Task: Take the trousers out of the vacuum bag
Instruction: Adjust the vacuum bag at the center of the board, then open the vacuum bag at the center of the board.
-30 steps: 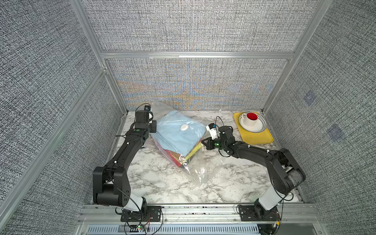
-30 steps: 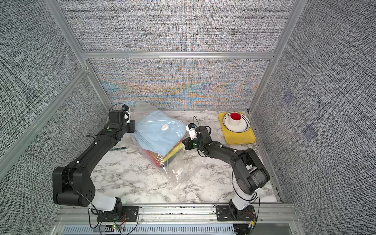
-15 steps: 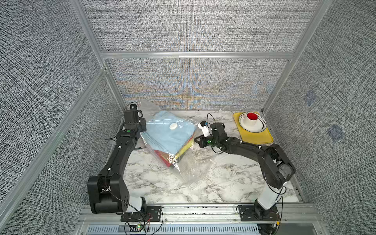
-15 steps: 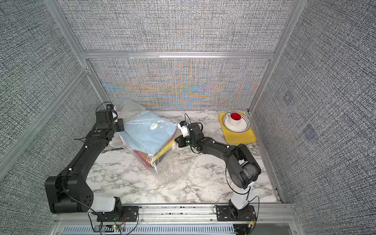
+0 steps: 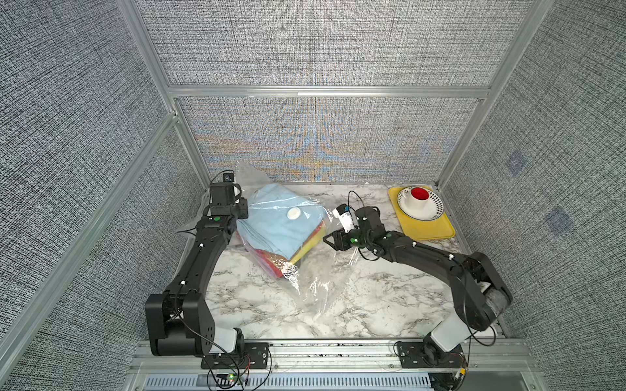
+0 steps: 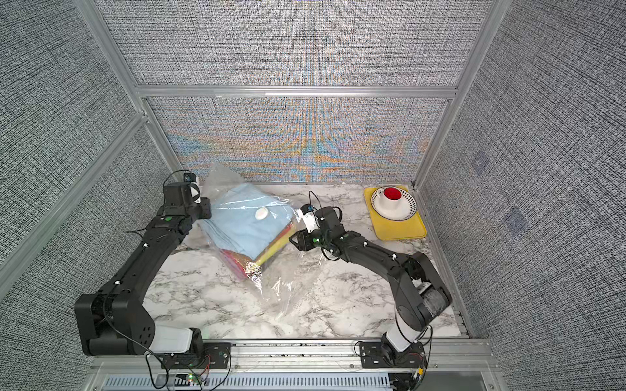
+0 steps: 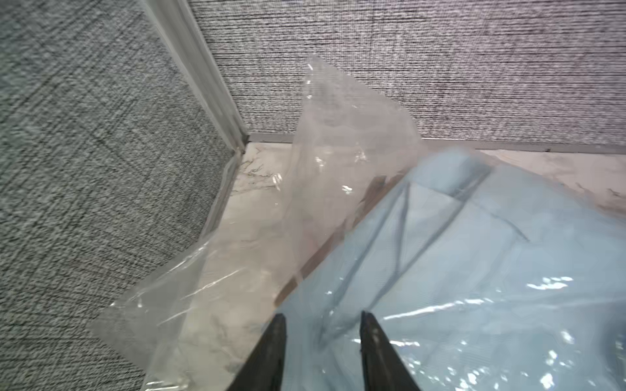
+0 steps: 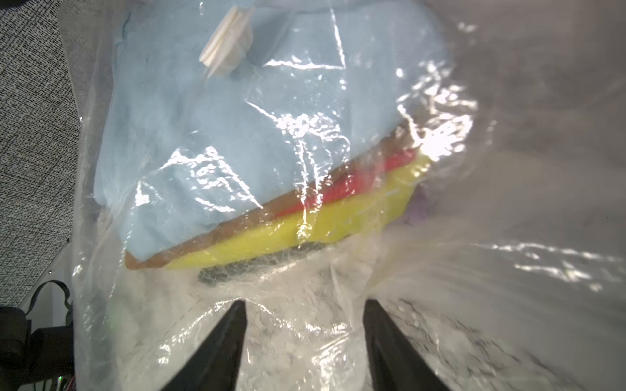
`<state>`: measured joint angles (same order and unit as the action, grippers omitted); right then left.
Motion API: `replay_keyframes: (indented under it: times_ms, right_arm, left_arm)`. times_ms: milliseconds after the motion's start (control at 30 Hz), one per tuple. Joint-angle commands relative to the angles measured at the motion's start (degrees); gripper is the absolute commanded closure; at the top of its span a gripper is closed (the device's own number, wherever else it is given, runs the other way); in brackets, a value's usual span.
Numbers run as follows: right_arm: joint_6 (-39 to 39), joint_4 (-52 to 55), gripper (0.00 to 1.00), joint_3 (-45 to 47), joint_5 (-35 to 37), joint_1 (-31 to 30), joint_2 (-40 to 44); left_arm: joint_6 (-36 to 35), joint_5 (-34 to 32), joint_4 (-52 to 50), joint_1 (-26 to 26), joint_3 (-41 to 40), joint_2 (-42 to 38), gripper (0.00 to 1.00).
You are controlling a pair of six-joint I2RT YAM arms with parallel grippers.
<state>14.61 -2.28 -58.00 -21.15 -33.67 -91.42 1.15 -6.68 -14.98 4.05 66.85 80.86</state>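
Note:
The vacuum bag [image 5: 315,281] [image 6: 288,284] lies crinkled on the marble table toward the back left, its white valve disc [image 5: 293,213] facing up. Inside it the trousers [image 5: 274,233] [image 6: 244,233] form a folded stack, light blue over brown, red, yellow and dark layers [image 8: 305,220]. My left gripper [image 5: 242,212] [image 7: 322,316] is open at the bag's left edge, over plastic-covered blue cloth [image 7: 474,270]. At the bag's right edge my right gripper [image 5: 330,238] [image 8: 305,303] is open, with slack plastic film lying between its fingers.
A yellow tray [image 5: 426,228] at the back right holds a dotted white bowl [image 5: 432,211] with a red-filled cup [image 5: 420,194]. Fabric walls and a corner post [image 7: 203,74] stand close behind the left gripper. Bare marble [image 5: 254,304] stretches toward the front.
Both arms pulled the bag leftward, toward the back left corner. Both grippers, shut on the bag's edges before, now stand open, and the bag has settled slightly back to the right.

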Motion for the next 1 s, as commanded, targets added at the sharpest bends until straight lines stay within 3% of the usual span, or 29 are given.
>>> replay_keyframes:
  times_ms: [0, 133, 333, 667, 967]
  right_arm:
    - [-2.2, 5.2, 0.28, 2.8, 4.8, 0.0, 5.2]
    - [-2.9, 9.7, 0.21, 5.5, 9.4, 0.5, 12.9]
    - [-1.4, 13.2, 0.18, 6.4, 15.8, 5.2, 20.4]
    - [2.3, 11.2, 0.17, 10.2, 14.8, 16.6, 23.3]
    - [2.8, 10.7, 0.16, 11.0, 14.8, 17.7, 22.5]
  left_arm:
    - [-2.4, 1.9, 1.6, 2.4, 0.7, -0.1, 0.44]
    - [-4.1, 1.2, 0.8, 7.0, 0.9, -1.9, 0.33]
    - [-7.9, -6.4, 0.1, 19.2, -1.1, -6.0, 0.21]
    - [-5.3, -10.2, -4.5, 37.8, -7.1, -10.7, 0.19]
    - [0.3, -21.6, -9.9, 56.7, -5.0, -1.7, 0.19]
